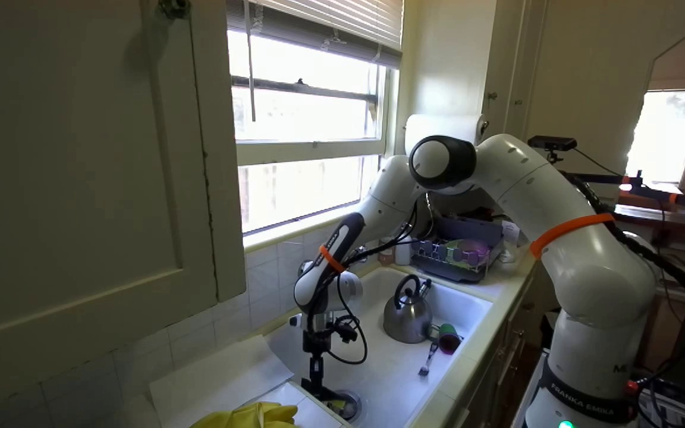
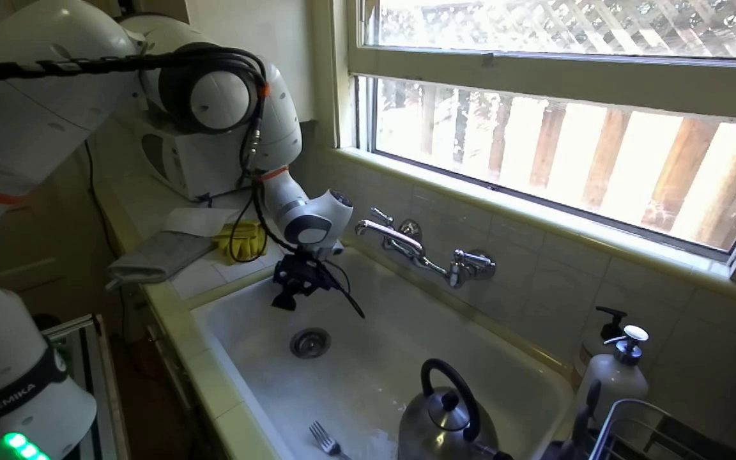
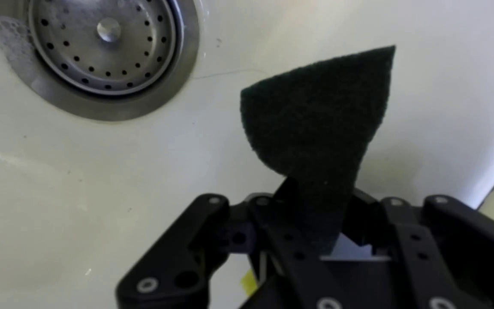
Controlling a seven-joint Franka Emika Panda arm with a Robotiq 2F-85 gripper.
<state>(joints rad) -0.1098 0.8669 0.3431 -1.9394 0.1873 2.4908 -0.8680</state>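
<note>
Dark green scouring pad (image 3: pixel 315 111) | pinched narrowly in gripper (image 3: pixel 322 201) | inside sink (image 3: pixel 165 167), near drain (image 3: pixel 105 47) (contact with bottom unclear) | step, seemingly: holding ready | next, presumably: keep pinch firm, judge height

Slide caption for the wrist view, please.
Gripper pinching a dark scouring pad, with the white sink and its metal drain beyond.

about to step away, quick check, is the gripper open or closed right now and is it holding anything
Gripper: closed, holding a dark green scouring pad.
</note>
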